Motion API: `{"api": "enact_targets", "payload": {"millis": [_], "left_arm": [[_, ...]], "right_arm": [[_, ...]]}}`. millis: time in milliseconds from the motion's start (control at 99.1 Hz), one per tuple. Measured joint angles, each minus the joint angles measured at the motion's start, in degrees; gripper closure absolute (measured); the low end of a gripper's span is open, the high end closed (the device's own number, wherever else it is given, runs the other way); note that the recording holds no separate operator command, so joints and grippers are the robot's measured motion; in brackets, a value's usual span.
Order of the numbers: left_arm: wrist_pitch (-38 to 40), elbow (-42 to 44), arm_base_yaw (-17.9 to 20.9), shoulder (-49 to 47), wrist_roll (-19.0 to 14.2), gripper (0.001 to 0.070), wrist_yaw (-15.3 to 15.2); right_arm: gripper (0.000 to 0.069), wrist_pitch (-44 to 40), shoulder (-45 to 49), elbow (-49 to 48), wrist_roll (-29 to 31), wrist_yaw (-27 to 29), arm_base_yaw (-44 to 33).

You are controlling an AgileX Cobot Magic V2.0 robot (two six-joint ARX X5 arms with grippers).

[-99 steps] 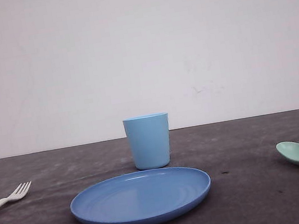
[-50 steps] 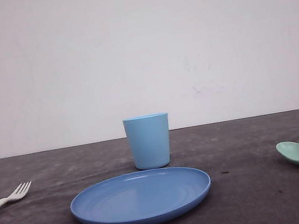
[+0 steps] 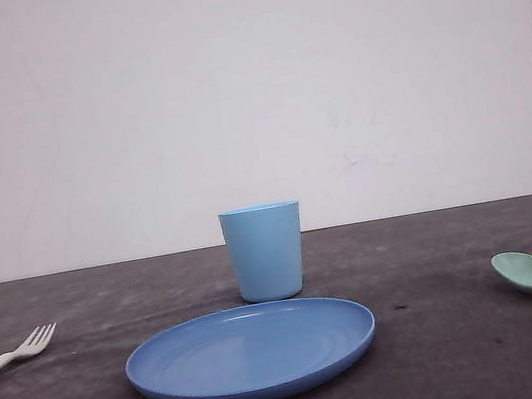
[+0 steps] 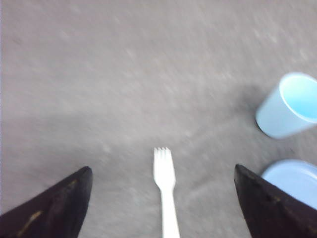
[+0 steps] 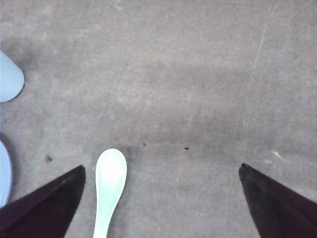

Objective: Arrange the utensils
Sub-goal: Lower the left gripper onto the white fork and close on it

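— Both grippers have dropped into the front view's top corners since a second ago: left gripper (image 4: pixel 161 198) and right gripper (image 5: pixel 161 198). What lies under them?

— Under the left, jaws spread wide, the small white plastic fork (image 4: pixel 165 191) lies flat on the grey table (image 3: pixel 449 332), tines away from the wrist. Under the right, equally wide, is the small mint-green plastic spoon (image 5: pixel 109 188), nearer one finger.

— And between?

— The round blue plate (image 3: pixel 251 352), with the light blue cup (image 3: pixel 265 251) upright behind it; fork far left, spoon far right.
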Motion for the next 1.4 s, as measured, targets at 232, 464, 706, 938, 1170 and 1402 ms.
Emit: {"api": "enact_targets", "payload": {"millis": [232,464,706,938,1170,1402], "left_arm": [[-0.98,-0.33,-5.62,8.92,-1.57,0.0149,-0.15],[0.33,-0.33,-7.28,20.04,-2.45,0.0149,-2.23],[2.03,-0.35,-7.3,29.07,-2.58,0.015,-3.28],[4.48,-0.35,-7.93,33.94,-3.15,0.0155,-4.57],[5.38,-0.37,-10.03,36.65,-3.65,0.0178,-7.5],[5.84,-0.33,-11.54,37.18,-3.67,0.0432,-9.7]], "right_arm": [[0.0062,0.0,0.0,0.0,0.0,0.02,0.0],[0.0062,-0.04,0.0,0.0,0.0,0.02,0.0],[0.0062,-0.04,0.0,0.0,0.0,0.02,0.0],[0.0062,-0.04,0.0,0.0,0.0,0.02,0.0],[0.0062,-0.04,0.0,0.0,0.0,0.02,0.0],[0.0062,-0.07,0.0,0.0,0.0,0.02,0.0]]}}
